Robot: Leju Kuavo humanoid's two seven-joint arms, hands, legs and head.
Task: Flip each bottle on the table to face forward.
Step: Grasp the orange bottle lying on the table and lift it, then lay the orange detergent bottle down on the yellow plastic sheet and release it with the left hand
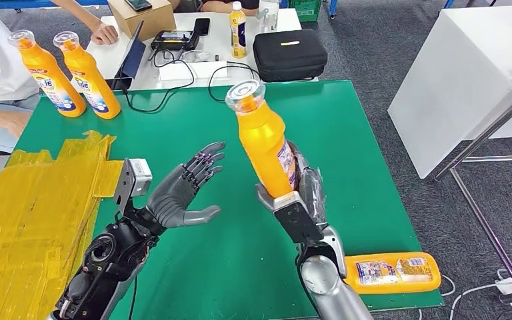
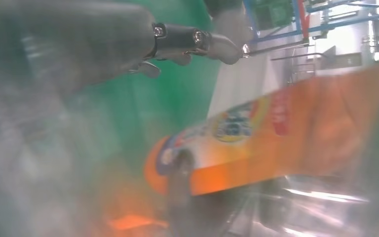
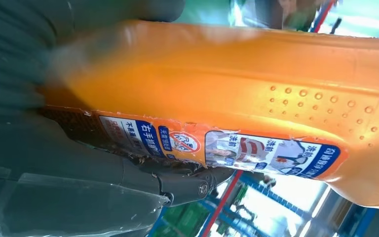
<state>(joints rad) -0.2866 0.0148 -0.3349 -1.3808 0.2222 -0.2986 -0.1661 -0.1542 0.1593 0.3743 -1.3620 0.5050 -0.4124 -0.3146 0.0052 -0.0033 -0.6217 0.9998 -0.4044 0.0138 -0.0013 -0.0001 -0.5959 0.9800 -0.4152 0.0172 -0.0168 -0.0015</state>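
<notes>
Orange plastic catches the eye first: the right hand (image 1: 298, 193) holds an orange bottle (image 1: 265, 140) by its lower body, lifted clear above the green table (image 1: 347, 133), cap uppermost and leaning a little toward the robot's left. In the right wrist view the fingers (image 3: 177, 185) wrap under the bottle's label. The left hand (image 1: 183, 190) hovers just beside it over the mat, palm turned toward the bottle, fingers spread and holding nothing; its wrist view is blurred, though the bottle's label end shows close by.

Two more orange bottles (image 1: 67, 73) stand upright together at the far left corner of the table. Another bottle (image 1: 390, 272) lies on its side at the near right edge, beside the right forearm. A sheet of yellow tape strips (image 1: 40, 200) covers the table's left side. Beyond the table sit a black case (image 1: 289, 53) and a small drink bottle (image 1: 238, 30) on a white desk.
</notes>
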